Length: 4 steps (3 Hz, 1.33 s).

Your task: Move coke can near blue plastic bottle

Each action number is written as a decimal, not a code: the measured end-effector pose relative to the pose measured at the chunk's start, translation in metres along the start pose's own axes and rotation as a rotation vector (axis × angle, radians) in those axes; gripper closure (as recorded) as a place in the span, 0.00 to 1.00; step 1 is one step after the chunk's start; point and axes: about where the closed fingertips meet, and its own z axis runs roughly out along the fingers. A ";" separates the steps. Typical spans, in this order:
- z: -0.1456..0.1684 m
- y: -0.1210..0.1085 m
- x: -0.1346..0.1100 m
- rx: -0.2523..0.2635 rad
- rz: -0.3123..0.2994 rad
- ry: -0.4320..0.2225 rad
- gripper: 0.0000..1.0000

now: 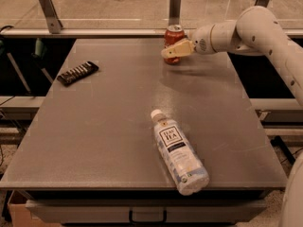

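Over the matte grey table (118,141), a white rounded arm (265,27) reaches in level from the right, with the capped blue plastic bottle (179,152) lying on its side well in front of the gripper (177,49) and the upright cylindrical coke can (173,34) directly behind the gripper, whose grip state cannot be determined.

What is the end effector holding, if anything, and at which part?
Cannot be told: the end effector is against the middle of the coke can, but no hold is visible.
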 end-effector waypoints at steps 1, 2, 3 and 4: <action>0.003 0.000 0.000 0.005 0.043 -0.034 0.42; 0.007 0.008 -0.003 -0.008 0.097 -0.060 0.65; 0.000 0.012 -0.020 -0.044 0.101 -0.086 0.87; -0.042 0.015 -0.052 -0.073 0.062 -0.129 1.00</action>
